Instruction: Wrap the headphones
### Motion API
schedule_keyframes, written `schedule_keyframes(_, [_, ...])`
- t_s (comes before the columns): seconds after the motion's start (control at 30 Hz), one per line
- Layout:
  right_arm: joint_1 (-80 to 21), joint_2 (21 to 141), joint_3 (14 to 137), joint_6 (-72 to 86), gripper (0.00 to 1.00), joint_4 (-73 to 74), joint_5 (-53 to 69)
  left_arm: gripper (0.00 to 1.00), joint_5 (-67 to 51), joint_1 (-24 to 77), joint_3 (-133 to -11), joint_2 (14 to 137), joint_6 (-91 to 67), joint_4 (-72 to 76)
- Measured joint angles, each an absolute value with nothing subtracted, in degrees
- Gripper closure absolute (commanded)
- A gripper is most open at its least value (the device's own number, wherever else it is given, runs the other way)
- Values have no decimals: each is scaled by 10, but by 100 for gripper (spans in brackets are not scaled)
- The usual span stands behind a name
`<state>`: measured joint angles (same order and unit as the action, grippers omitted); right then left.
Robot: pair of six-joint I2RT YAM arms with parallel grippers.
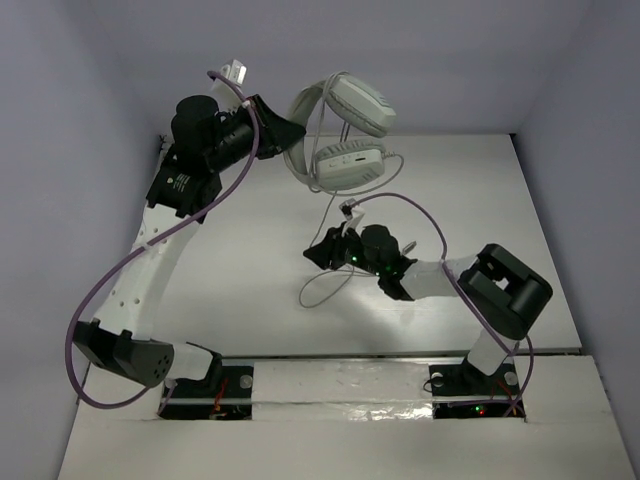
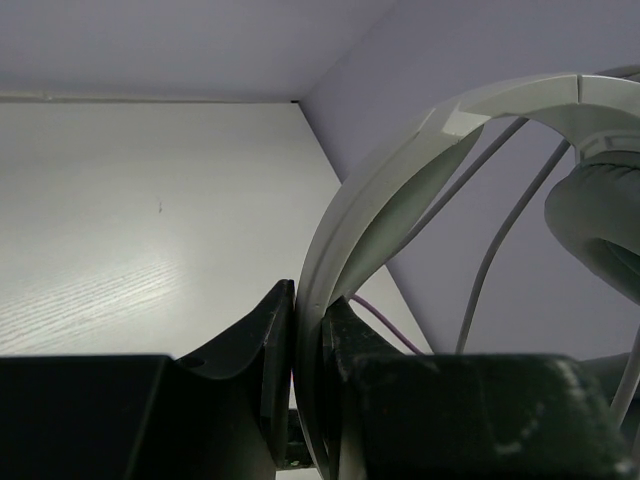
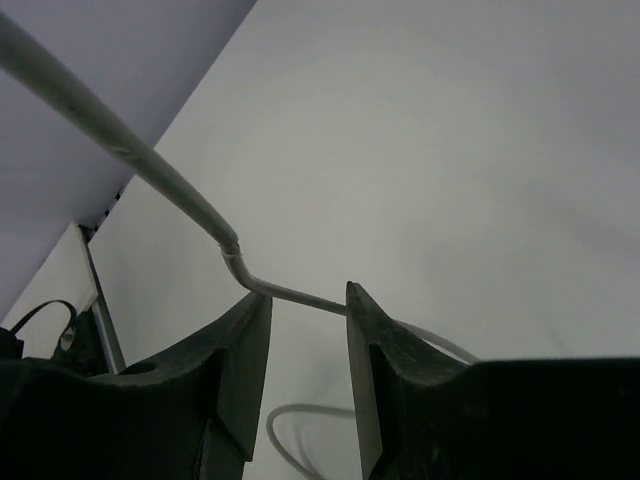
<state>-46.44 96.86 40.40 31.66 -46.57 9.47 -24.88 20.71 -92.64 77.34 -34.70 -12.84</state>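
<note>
Left gripper point(image 2: 310, 320) clamps the stiff headband point(image 2: 380, 200); right gripper point(image 3: 308, 310), half open, straddles the limp, light cord point(image 3: 170, 180); pinch it there, gently.

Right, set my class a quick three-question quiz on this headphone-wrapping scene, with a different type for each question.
1. True or false: the right gripper clamps the headband of the headphones.
2. Multiple choice: the cord crosses the right gripper's tips, and its jaws are A) apart, B) shut tight, C) out of view.
3. Fill in: a loose loop of cord lies on the ___.

Key: 1 false, the left gripper clamps it; 2 A; 3 table.
</note>
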Motion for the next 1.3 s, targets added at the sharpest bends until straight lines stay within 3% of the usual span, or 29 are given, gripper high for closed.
schedule_keyframes(0.53, [-462, 1083, 507, 266, 56, -464, 64, 100, -258, 207, -969, 759, -357, -143])
schedule_keyframes(0.67, [-461, 1102, 509, 267, 62, -467, 78, 100, -247, 207, -991, 759, -355, -156])
schedule_keyframes(0.83, [-466, 1111, 490, 298, 88, -488, 117, 100, -192, 208, -1004, 759, -348, -157])
schedule_keyframes(0.93, [-491, 1108, 474, 310, 96, -490, 126, 100, -137, 208, -1000, 761, -334, -158])
schedule_keyframes(1.1, [-562, 1047, 425, 323, 100, -482, 145, 100, -16, 208, -966, 761, -302, -156])
schedule_keyframes(1.3, [-627, 892, 413, 310, 100, -352, 136, 100, 133, 207, -880, 763, -258, -141])
